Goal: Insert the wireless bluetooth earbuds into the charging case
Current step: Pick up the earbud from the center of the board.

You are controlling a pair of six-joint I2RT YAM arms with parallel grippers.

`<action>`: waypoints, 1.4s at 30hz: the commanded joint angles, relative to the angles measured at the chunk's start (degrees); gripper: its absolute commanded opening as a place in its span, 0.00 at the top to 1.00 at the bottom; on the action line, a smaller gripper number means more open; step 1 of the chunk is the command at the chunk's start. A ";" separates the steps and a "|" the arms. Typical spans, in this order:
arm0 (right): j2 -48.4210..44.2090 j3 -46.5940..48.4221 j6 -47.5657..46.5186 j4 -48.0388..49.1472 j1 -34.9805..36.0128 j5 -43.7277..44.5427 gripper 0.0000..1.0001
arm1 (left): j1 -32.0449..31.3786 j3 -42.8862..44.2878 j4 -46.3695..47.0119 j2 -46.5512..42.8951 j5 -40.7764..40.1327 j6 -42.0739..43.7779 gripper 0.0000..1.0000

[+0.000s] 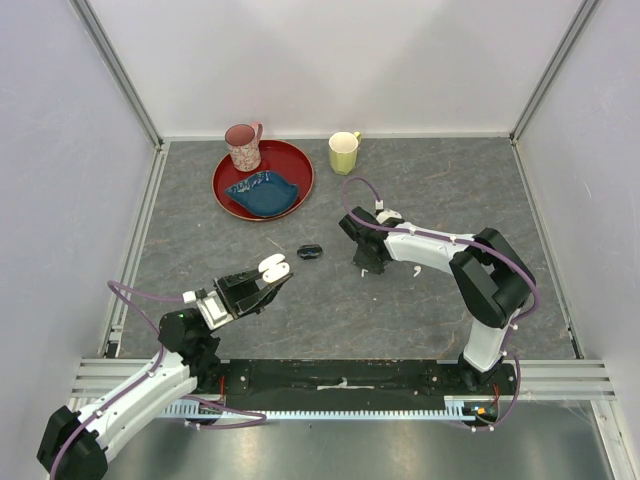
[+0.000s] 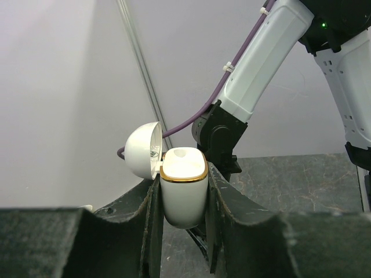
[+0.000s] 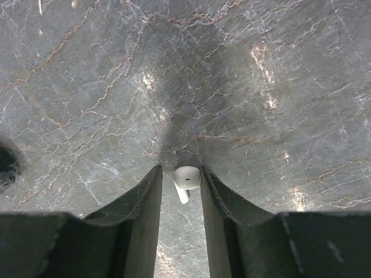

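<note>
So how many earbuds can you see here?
2: a white earbud between the right fingers. The other is on the table, to the right of the right fingers in the top external view.

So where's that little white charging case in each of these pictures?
Top external: the charging case is lower left of centre, pinched in the left gripper.
Left wrist: the charging case is dead centre, upright between the two dark fingers, lid flipped open to the left.
Right wrist: not in it.
Shared landmark: the grey marbled table, visible in all three.
</note>
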 commanded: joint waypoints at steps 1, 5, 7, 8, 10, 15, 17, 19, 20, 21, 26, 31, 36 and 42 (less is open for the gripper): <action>0.41 0.82 2.12 -0.38 0.14 1.87 0.61 | -0.17 -2.76 0.91 -0.70 -1.08 2.55 0.98; 0.49 0.55 2.38 -0.29 0.14 1.78 0.62 | -0.17 -2.76 0.91 -0.71 -1.17 2.55 0.98; 0.58 0.55 2.29 -0.29 0.05 1.61 0.64 | -0.17 -2.76 0.91 -0.53 -1.17 2.55 0.98; 0.67 0.64 2.12 -0.47 0.14 1.69 0.64 | -0.17 -2.76 0.91 -0.62 -1.17 2.55 0.98; 0.67 0.64 1.77 -0.29 0.23 1.52 0.66 | -0.17 -2.76 0.91 -0.44 -1.17 2.46 0.98; 0.23 0.46 0.27 -0.12 0.14 0.46 0.67 | -0.17 -2.76 0.91 -0.53 -1.17 2.55 0.98; -0.12 0.38 -0.25 -0.12 0.14 0.38 0.68 | -0.17 -2.76 0.91 -0.53 -1.17 2.55 0.98; -0.21 0.29 -0.78 -0.03 0.23 0.03 0.68 | -0.17 -2.76 0.91 -0.36 -1.17 2.46 0.98; -0.38 0.29 -1.31 0.06 0.23 0.02 0.68 | -0.17 -2.76 0.82 -0.44 -1.17 2.46 0.98; -0.39 0.20 -1.57 0.15 0.23 -0.32 0.68 | -0.17 -2.68 0.82 -0.44 -1.26 2.29 0.98; -0.30 -0.06 -2.80 0.50 0.23 -0.94 0.67 | -0.17 -2.68 0.82 -0.35 -1.17 2.29 0.98; -0.03 -0.33 -3.60 1.11 0.14 -2.00 0.64 | -0.17 -2.59 0.82 -0.18 -1.17 2.29 0.98; -0.21 -0.59 -3.95 1.38 0.23 -2.00 0.64 | -0.17 -2.50 0.73 -0.09 -1.17 2.46 0.98; -0.47 -1.12 -4.56 1.38 0.23 -1.82 0.68 | -0.17 -2.41 0.56 -0.09 -1.08 2.46 0.98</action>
